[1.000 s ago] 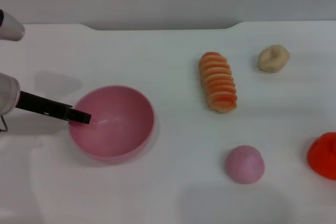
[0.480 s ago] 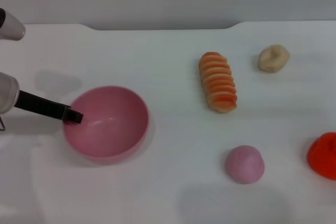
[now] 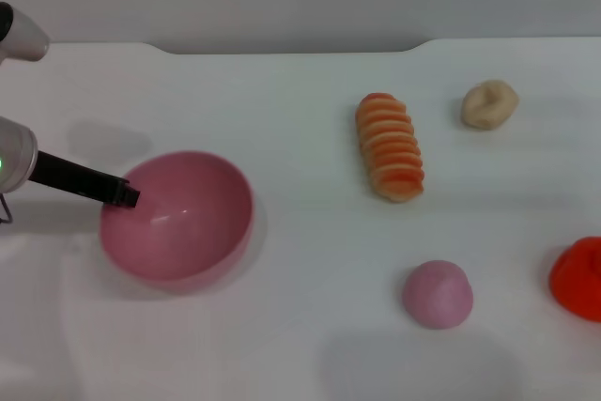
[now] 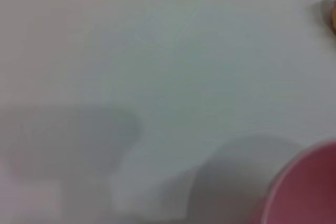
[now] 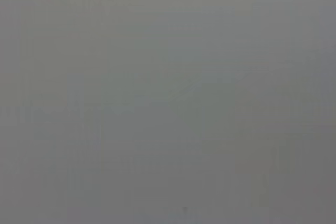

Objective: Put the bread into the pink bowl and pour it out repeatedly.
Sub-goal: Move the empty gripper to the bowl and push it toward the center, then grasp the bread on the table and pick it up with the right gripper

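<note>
Mid-table, the bread (image 3: 390,147) lies orange-ridged, cream-grooved.

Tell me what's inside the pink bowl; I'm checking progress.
The pink bowl holds nothing; only the left gripper touches its rim. The bread lies outside on the table.

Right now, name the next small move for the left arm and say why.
Probably finish closing on the pink bowl's rim. The left gripper sits at its far-left rim, the bowl is empty, and the bread lies well off to its right on the table.
</note>
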Robot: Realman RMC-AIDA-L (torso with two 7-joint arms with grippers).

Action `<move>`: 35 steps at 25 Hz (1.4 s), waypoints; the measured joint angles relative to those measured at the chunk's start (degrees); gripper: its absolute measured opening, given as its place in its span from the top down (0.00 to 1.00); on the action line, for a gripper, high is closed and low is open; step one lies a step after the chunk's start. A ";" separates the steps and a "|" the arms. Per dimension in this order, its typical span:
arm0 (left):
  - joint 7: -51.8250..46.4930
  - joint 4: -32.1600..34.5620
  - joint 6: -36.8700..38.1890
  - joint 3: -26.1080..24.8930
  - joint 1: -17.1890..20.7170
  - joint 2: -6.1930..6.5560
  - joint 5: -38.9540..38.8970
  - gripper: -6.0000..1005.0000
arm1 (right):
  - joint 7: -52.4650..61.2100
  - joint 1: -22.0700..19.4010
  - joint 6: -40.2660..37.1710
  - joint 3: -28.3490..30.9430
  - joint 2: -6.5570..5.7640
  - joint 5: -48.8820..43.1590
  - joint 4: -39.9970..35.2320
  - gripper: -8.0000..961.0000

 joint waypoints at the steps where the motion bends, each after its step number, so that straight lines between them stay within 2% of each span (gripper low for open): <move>1: 0.05 0.00 0.01 0.00 -0.04 0.00 0.01 0.88 | 0.00 -0.03 0.00 0.02 0.00 0.00 0.00 0.28; 3: 0.18 0.00 -0.03 0.00 -0.12 -0.02 0.00 0.94 | 0.00 -0.06 0.00 0.03 0.00 0.06 0.00 0.28; 9: 0.05 0.03 -0.13 0.00 -0.28 -0.05 0.00 0.95 | 2.28 0.04 -0.76 -0.78 -0.04 -0.94 -0.22 0.28; 15: 0.16 0.08 -0.23 0.00 -0.88 -0.15 -0.03 0.95 | 21.64 -0.64 -5.71 -6.82 -0.41 -14.36 -8.85 0.28; 19: 0.77 0.06 -0.84 0.24 -1.72 -0.27 -0.03 0.95 | 37.23 -0.70 -6.96 -10.97 -0.29 -29.69 -18.41 0.28; 26: 1.06 0.16 -3.83 3.33 -2.16 -0.37 -0.38 0.95 | 74.39 1.37 -6.49 -19.19 -0.58 -65.18 -39.16 0.28; 29: 1.40 0.26 -4.08 3.59 -2.65 -0.38 -0.40 0.95 | 92.52 3.73 -2.88 -22.46 -0.91 -82.93 -48.11 0.28; 32: 1.62 0.64 -4.08 3.91 -3.69 -0.38 -0.35 0.95 | 104.82 8.55 5.48 -23.39 -1.83 -97.55 -50.43 0.28; 35: 1.82 1.95 -4.08 4.48 -4.15 -0.38 -0.30 0.95 | 110.42 13.71 13.26 -23.25 -2.44 -105.24 -48.00 0.28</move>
